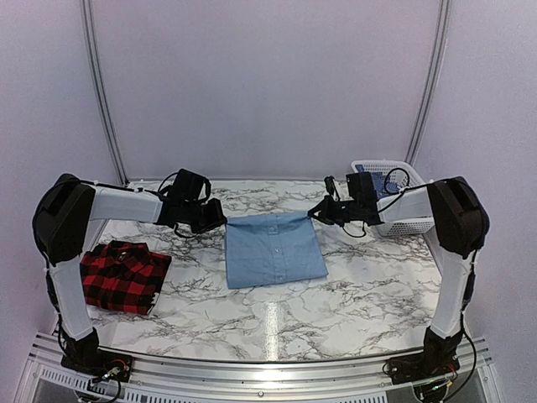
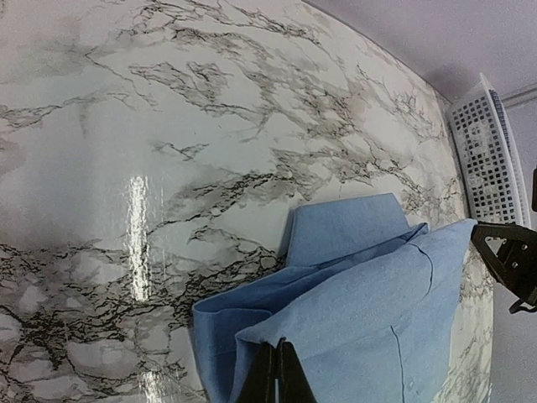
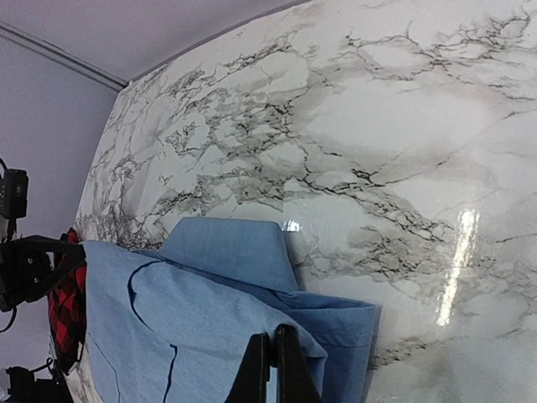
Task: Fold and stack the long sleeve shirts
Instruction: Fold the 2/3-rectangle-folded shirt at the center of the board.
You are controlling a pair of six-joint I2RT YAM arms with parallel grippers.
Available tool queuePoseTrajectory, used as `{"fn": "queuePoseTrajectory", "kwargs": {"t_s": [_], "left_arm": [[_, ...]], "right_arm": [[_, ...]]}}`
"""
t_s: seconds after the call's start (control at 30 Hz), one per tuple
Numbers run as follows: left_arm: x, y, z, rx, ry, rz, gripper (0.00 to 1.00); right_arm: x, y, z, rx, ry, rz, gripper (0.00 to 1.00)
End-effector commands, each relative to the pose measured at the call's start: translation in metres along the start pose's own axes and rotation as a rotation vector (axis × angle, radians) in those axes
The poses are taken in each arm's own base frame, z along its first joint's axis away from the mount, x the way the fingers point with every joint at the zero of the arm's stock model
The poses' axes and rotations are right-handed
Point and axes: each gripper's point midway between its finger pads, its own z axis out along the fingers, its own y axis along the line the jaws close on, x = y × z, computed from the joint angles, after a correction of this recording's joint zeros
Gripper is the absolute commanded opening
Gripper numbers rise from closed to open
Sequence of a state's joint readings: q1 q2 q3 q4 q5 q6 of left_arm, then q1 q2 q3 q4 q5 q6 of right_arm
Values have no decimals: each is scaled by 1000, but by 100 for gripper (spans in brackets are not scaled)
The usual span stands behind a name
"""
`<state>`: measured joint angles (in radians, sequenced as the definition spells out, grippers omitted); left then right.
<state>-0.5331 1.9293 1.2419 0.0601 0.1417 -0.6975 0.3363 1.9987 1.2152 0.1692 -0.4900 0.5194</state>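
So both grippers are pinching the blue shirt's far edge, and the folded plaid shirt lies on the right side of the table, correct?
Not quite: the top view shows the folded plaid shirt on the left side of the table, not the right. The left gripper and right gripper are shut on the far edge of the blue shirt.

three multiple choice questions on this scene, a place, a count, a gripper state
1. The plaid shirt lies: A) left of the light blue shirt B) on it C) right of it
2. Shirts on the marble table: A) one B) two C) three
3. The right gripper is: A) open B) shut, empty C) shut on the light blue shirt
Answers: 1 A, folded at the table's left side; 2 B, one plaid, one blue; 3 C, its fingers pinch the edge.
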Motion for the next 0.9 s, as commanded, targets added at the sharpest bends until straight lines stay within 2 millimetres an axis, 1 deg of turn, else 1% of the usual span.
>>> {"fn": "queuePoseTrajectory", "kwargs": {"t_s": [0.0,0.07,0.13,0.2,0.3,0.33,0.4,0.43,0.5,0.53,0.57,0.63,0.7,0.73,0.8,0.87], "left_arm": [[-15,28,-15,-108,-75,-33,0],[-14,33,-15,-128,-81,-33,0],[-9,42,-12,-150,-69,-40,0],[-5,57,-10,-196,-77,-51,0],[2,71,-4,-216,-64,-67,0],[3,75,-3,-222,-59,-73,2],[3,77,-3,-220,-61,-79,15],[1,77,-5,-220,-70,-80,24],[-6,73,-12,-219,-97,-77,31],[-13,71,-19,-223,-121,-76,35],[-19,69,-26,-230,-146,-72,41],[-31,65,-43,-242,-195,-61,46],[-39,56,-59,-234,-226,-39,53],[-40,51,-64,-230,-232,-24,56],[-37,34,-71,-195,-224,4,57],[-21,26,-69,-196,-180,29,56]], "right_arm": [[-19,-21,3,67,-40,13,0],[-20,-22,5,68,-39,13,1],[-22,-21,5,67,-41,13,6],[-24,-19,5,69,-33,5,16],[-28,-14,-1,78,-29,-19,28],[-30,-10,-5,81,-33,-30,32],[-34,-2,-13,89,-40,-56,36],[-34,3,-15,93,-40,-69,37],[-32,16,-19,89,-33,-95,37],[-27,24,-19,84,-19,-108,37],[-22,32,-17,71,-5,-118,37],[-10,46,-10,45,24,-138,35],[0,56,-2,12,45,-143,31],[6,61,3,-10,59,-140,30],[7,70,14,-50,56,-153,26],[7,76,27,-91,62,-157,23]]}}
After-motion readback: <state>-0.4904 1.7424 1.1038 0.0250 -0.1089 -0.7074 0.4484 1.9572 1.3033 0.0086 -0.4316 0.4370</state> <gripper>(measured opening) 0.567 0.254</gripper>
